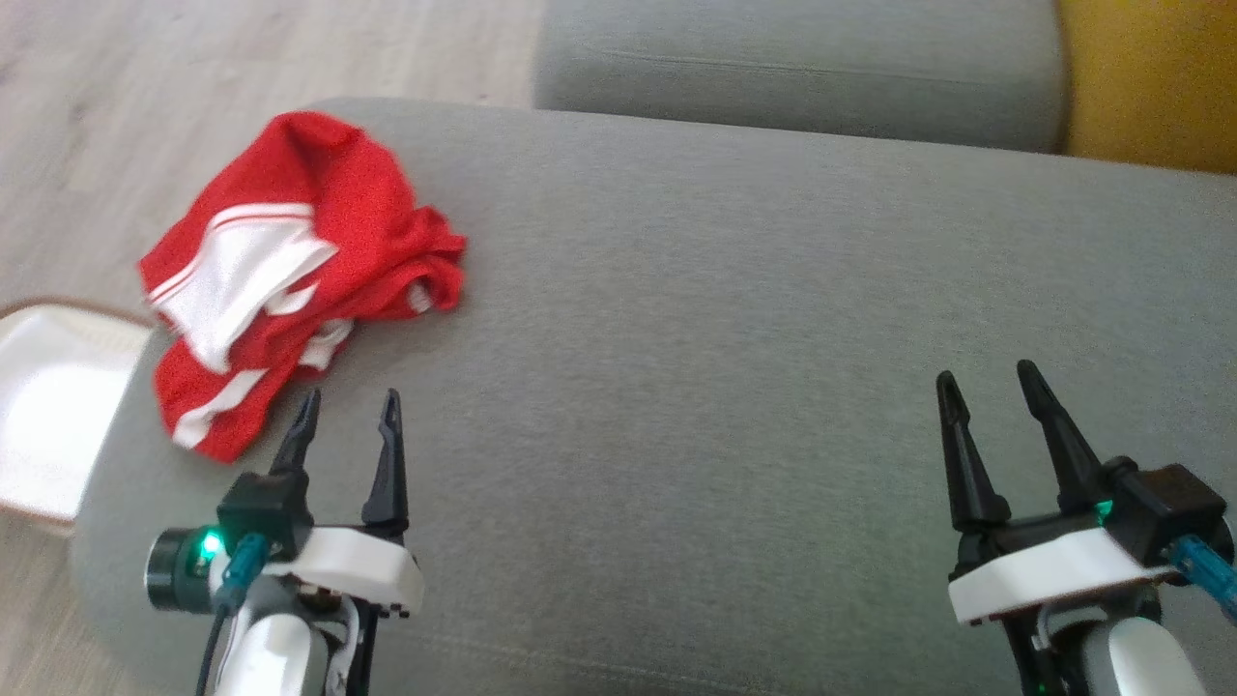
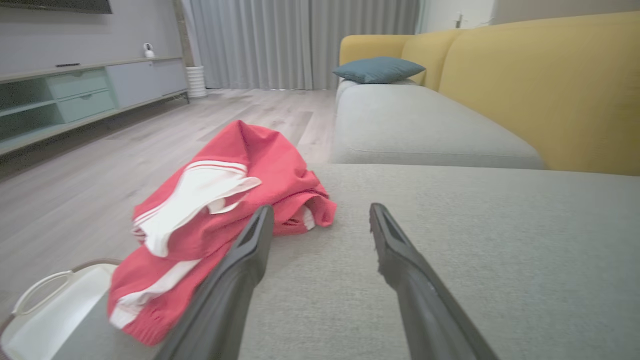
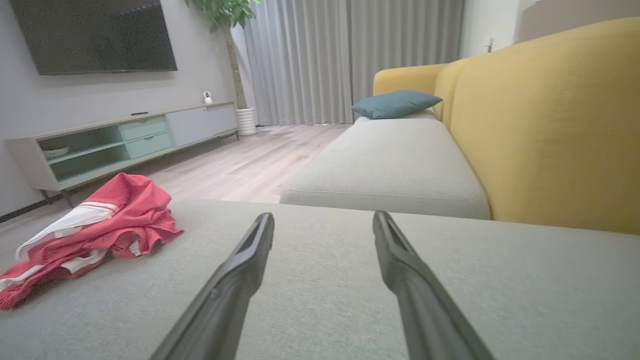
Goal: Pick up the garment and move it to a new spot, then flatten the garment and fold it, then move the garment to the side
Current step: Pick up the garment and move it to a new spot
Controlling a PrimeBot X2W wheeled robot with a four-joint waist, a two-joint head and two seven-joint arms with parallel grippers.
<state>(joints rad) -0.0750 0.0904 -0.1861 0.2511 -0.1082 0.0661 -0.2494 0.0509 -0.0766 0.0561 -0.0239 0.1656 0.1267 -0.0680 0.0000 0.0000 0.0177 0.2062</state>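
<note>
Left pincer (image 1: 349, 401): fingers spread, nothing between them, held over the grey sofa cushion (image 1: 725, 319). Right pincer (image 1: 987, 377): also spread and empty, well apart to the right. Garment (image 1: 319, 242), red with white stripes, lies crumpled at the cushion's left edge, just beyond the left pincer's tips. White basket (image 1: 48, 406) sits on the floor beside that edge.

Your head camera looks down on the grey sofa seat (image 1: 725, 338). Both wrist cameras sit low over it, facing the curtains (image 2: 300, 45), and all three share the red garment (image 2: 280, 160).
</note>
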